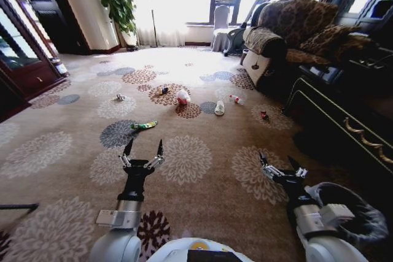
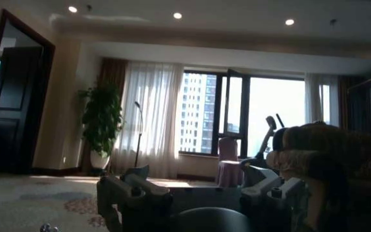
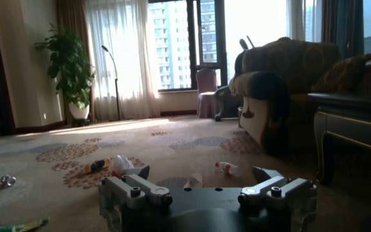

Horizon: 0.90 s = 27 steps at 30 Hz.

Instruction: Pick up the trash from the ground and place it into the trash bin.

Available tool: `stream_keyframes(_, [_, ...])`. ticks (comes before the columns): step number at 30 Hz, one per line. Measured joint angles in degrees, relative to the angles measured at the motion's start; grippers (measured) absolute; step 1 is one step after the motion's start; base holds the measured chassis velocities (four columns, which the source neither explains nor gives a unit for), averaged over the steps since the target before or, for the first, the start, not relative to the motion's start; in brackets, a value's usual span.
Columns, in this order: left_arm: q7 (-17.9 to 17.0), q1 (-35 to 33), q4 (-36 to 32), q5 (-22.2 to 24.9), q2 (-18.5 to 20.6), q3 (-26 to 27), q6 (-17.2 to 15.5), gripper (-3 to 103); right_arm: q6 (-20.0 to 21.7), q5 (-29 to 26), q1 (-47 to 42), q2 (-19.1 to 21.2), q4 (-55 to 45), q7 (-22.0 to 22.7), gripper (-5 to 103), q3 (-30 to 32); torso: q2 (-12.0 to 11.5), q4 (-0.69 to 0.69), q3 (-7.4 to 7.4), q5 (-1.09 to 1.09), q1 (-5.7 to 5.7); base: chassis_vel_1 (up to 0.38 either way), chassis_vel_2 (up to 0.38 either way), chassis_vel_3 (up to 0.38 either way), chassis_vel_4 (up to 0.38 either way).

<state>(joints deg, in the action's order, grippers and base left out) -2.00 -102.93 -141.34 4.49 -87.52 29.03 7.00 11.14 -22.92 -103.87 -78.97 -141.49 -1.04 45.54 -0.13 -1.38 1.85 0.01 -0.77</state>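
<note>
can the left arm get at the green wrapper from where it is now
Probably yes, with a forward reach: the left gripper hangs open just short of the green wrapper, with bare carpet between them.

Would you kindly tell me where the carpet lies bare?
Bare carpet lies between the open left gripper and open right gripper, up to the green wrapper. Crowded beyond: pink-white bag, white cup, clear bottle.

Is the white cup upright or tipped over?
Tipped: the white cup lies on its side on the carpet.

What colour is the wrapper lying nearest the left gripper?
Green; the wrapper shows best in the head view, ahead of the left gripper.
</note>
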Motion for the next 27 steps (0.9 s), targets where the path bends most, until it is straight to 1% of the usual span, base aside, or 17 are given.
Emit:
stream_keyframes(3, [-0.5, 0.13, 0.4, 0.24, 0.02, -0.01, -0.11, 100, -0.75, 0.14, 0.16, 0.01, 0.33, 0.0, 100, 0.06, 0.0, 0.0, 0.0, -0.02, 0.0, -0.204, -0.194, 0.209, 0.209])
stream_keyframes(5, [-0.85, 0.1, 0.68, 0.37, 0.0, -0.17, -0.34, 100, -1.04, 0.26, 0.28, 0.1, 0.59, 0.0, 100, 0.16, 0.0, -0.01, 0.0, 0.03, 0.0, -0.192, -0.194, 0.19, 0.2])
stream_keyframes(10, [-1.02, 0.03, 1.18, 0.37, 0.04, -0.31, -0.58, 100, -1.03, 0.35, 0.35, 0.31, 0.91, 0.0, 100, 0.5, 0.0, 0.01, 0.0, 0.04, 0.0, -0.125, -0.154, 0.121, 0.141])
stream_keyframes(11, [-1.07, 0.0, 1.38, 0.37, 0.07, -0.33, -0.61, 100, -1.03, 0.35, 0.39, 0.38, 1.04, 0.0, 100, 0.61, 0.0, 0.0, 0.0, 0.04, 0.0, -0.037, -0.062, 0.065, 0.108])
stream_keyframes(13, [-1.3, -0.09, 1.84, 0.41, 0.04, -0.43, -0.62, 100, -1.02, 0.26, 0.53, 0.57, 1.37, 0.0, 100, 0.85, 0.0, 0.0, 0.0, -0.05, 0.0, 0.0, 0.0, 0.0, 0.0])
stream_keyframes(19, [-2.13, -0.02, 2.56, 0.89, -0.38, -0.67, -0.78, 100, -1.3, 0.18, 1.18, 0.68, 2.19, 0.0, 100, 0.91, 0.0, -0.01, 0.0, -0.02, 0.0, 0.033, -0.039, -0.021, 0.06])
stream_keyframes(27, [-2.37, 0.39, 3.41, 1.14, -0.65, -0.75, -0.78, 100, -1.61, 0.12, 1.89, 1.16, 3.11, 0.0, 100, 0.79, 0.0, 0.01, -0.01, 0.01, 0.01, -0.052, -0.235, 0.062, 0.229])
